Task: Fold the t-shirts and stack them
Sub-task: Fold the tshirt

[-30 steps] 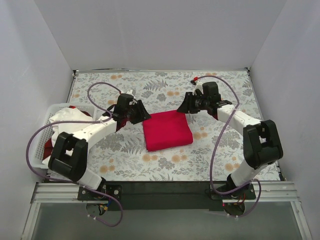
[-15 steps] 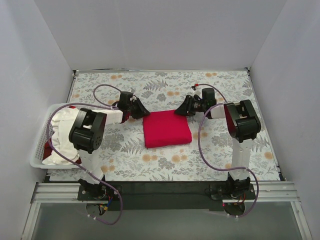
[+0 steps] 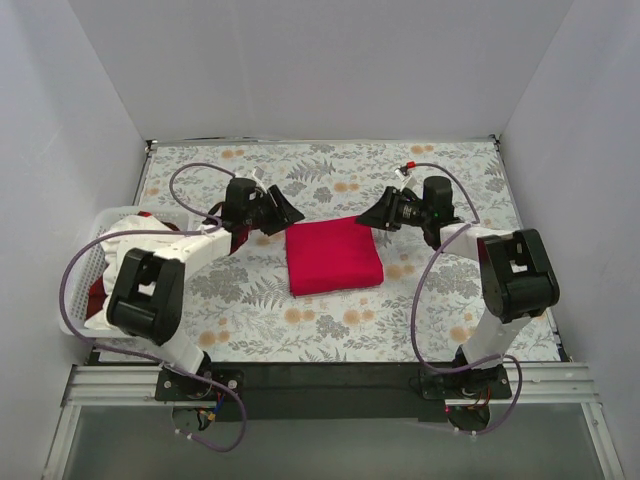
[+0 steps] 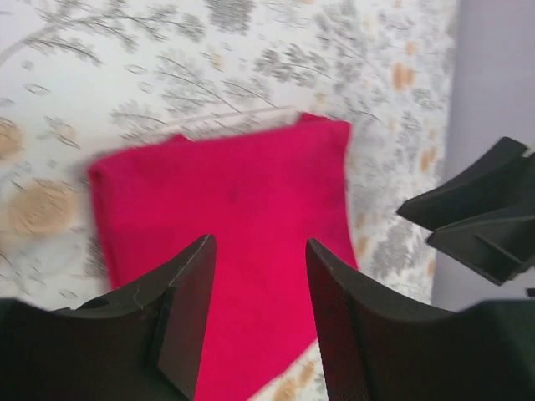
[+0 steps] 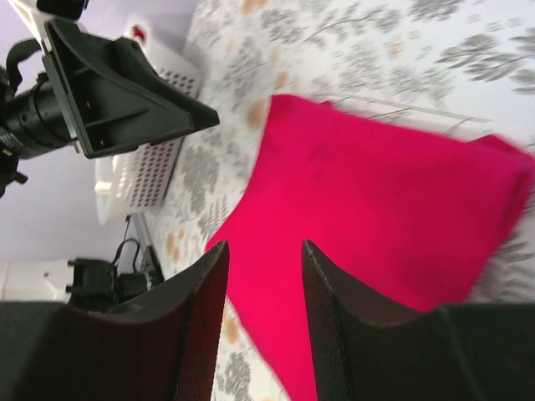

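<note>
A crimson red t-shirt (image 3: 333, 256) lies folded into a rectangle at the middle of the floral cloth; it also shows in the left wrist view (image 4: 242, 209) and the right wrist view (image 5: 376, 209). My left gripper (image 3: 286, 213) is open and empty just off the shirt's far left corner. My right gripper (image 3: 368, 216) is open and empty just off its far right corner. A white t-shirt (image 3: 125, 258) and a bit of another red one (image 3: 97, 297) lie bunched in the basket at the left.
The white slatted basket (image 3: 72, 300) stands at the left edge of the table. The floral grey cloth (image 3: 430, 300) covers the table. White walls close in the back and both sides. The two grippers face each other across the shirt's far edge.
The left gripper has moved a little toward the back of the table, and the right has stayed in place. The shirt has not moved.
</note>
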Motion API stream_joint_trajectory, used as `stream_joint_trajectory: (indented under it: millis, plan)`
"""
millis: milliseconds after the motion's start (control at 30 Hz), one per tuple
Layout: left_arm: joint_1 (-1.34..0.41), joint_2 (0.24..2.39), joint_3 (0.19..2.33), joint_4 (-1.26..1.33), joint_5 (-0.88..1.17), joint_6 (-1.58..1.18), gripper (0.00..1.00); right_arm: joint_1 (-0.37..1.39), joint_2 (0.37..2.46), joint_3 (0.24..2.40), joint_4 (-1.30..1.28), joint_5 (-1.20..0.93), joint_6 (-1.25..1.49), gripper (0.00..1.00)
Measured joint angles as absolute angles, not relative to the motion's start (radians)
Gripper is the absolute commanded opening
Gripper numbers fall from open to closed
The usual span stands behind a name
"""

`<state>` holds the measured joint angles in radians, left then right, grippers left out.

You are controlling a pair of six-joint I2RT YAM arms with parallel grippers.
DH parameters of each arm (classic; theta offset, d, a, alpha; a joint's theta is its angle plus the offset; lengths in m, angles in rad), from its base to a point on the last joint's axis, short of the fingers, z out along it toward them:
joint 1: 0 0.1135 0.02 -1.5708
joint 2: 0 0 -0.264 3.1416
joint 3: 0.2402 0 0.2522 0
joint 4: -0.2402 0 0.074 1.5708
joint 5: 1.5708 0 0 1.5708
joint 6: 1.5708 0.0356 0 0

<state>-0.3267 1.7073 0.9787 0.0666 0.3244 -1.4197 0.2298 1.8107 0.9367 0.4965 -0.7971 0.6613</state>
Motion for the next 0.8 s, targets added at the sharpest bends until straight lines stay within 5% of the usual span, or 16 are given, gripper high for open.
stream_joint_trajectory:
  millis: [200,367,567,800]
  plan:
    - [-0.481,1.434,0.812,0.091,0.333,-1.48,0.34,0.268,1.598,0.686,0.639,-0.862,0.733,0.49]
    - [-0.585,1.417,0.597,0.19,0.337,-1.556,0.21,0.271,1.621,0.55,0.696,-0.88,0.727,0.47]
    - [-0.559,1.48,0.41,0.311,0.313,-1.674,0.18,0.211,1.793,0.469,0.778,-0.904,0.704,0.45]
    - [-0.558,1.413,0.355,0.321,0.286,-1.717,0.23,0.15,1.756,0.411,0.838,-0.938,0.697,0.45]
